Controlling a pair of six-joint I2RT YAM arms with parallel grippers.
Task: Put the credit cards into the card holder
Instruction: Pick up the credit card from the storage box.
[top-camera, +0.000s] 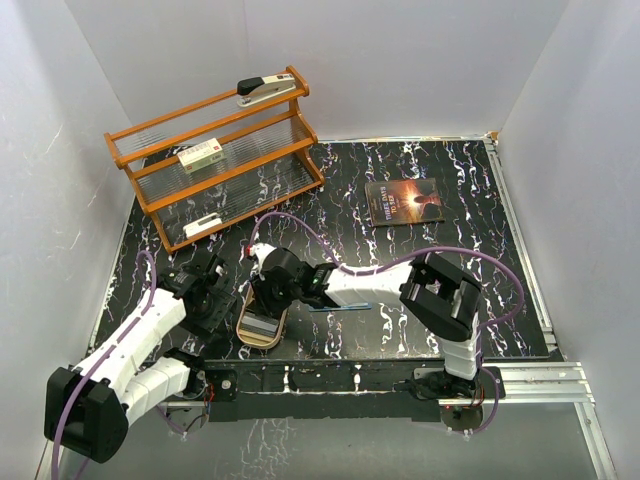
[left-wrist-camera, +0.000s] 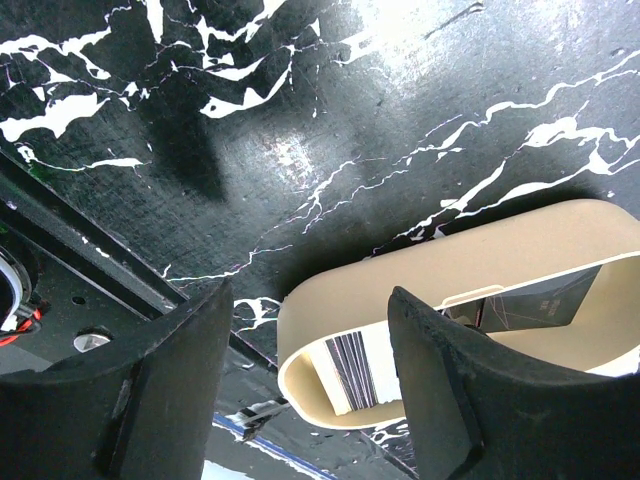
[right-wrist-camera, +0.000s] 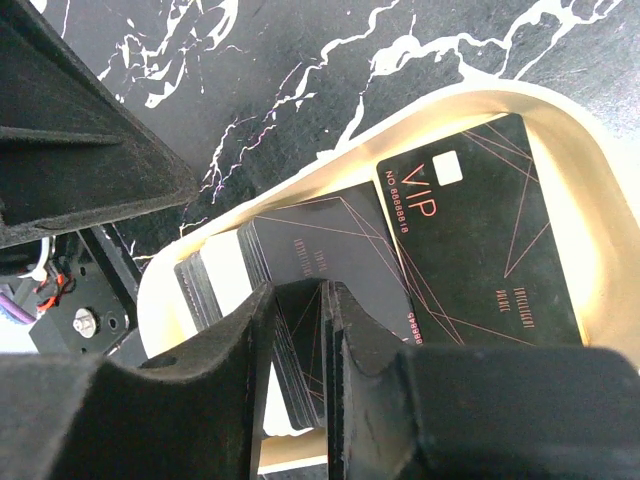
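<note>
Credit cards (right-wrist-camera: 470, 240) lie heaped in the tan tray (right-wrist-camera: 590, 200) at the near edge of the bench (top-camera: 420, 270). They are matte black with thin rose lines, one lettered VIP beside a pale chip square, others fanned beneath it. The right claw (right-wrist-camera: 300, 300) stands over the middle card with its jaws at a narrow slot, likely to pinch one card off the pile; whether it grips I cannot tell. The left claw (left-wrist-camera: 312, 292) hangs released and empty at the tray's end, probably to steady it. The card holder (top-camera: 340, 308) may be the thin blue strip right of the tray.
</note>
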